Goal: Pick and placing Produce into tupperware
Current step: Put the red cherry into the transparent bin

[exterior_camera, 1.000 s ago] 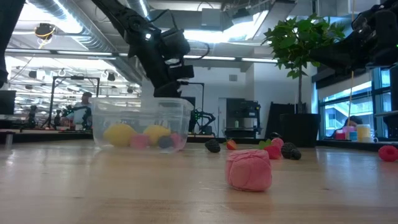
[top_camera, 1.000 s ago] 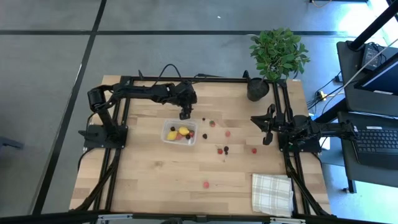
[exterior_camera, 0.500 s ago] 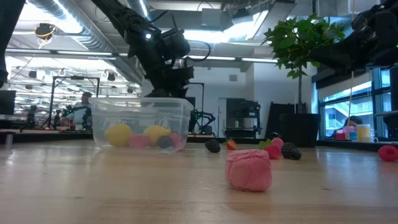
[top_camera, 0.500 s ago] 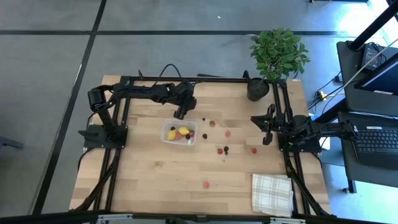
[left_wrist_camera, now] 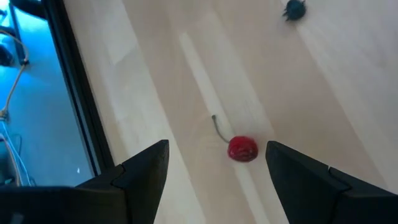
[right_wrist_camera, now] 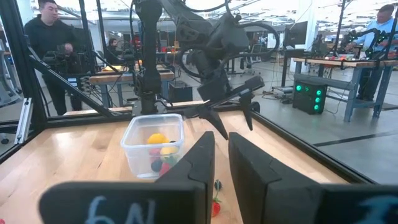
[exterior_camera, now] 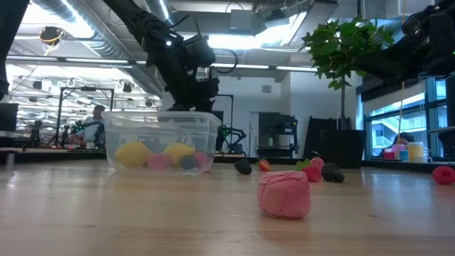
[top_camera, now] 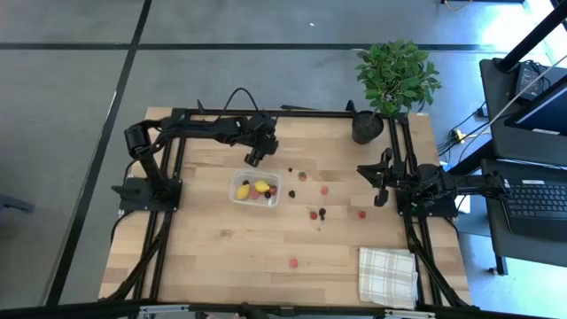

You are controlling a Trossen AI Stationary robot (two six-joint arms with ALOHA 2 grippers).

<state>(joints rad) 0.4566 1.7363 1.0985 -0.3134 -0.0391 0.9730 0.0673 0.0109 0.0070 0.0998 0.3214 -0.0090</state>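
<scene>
The clear tupperware [top_camera: 255, 190] stands on the wooden table, holding yellow lemon-shaped pieces and a few red and dark berries [exterior_camera: 162, 155]. More produce lies loose to its right [top_camera: 312, 213] and toward the near edge [top_camera: 293, 262]. My left gripper [top_camera: 255, 159] hovers open just beyond the tub's far side, slanting down. In the left wrist view a red cherry with a stem [left_wrist_camera: 242, 149] lies on the wood between its two fingers [left_wrist_camera: 216, 147], untouched. My right gripper [top_camera: 382, 183] waits shut at the table's right side, level, with nothing in it [right_wrist_camera: 221, 142].
A potted green plant [top_camera: 394, 78] stands at the far right corner and a checked white cloth [top_camera: 387, 276] lies at the near right corner. A dark berry [left_wrist_camera: 293, 9] lies farther along the wood. Black frame rails [top_camera: 168, 221] run along the table's sides. People show in the room beyond.
My left gripper has rolled about its own pointing line while hovering beyond the tub's far side, and its fingers have stayed open. The tub and the loose produce have not moved.
</scene>
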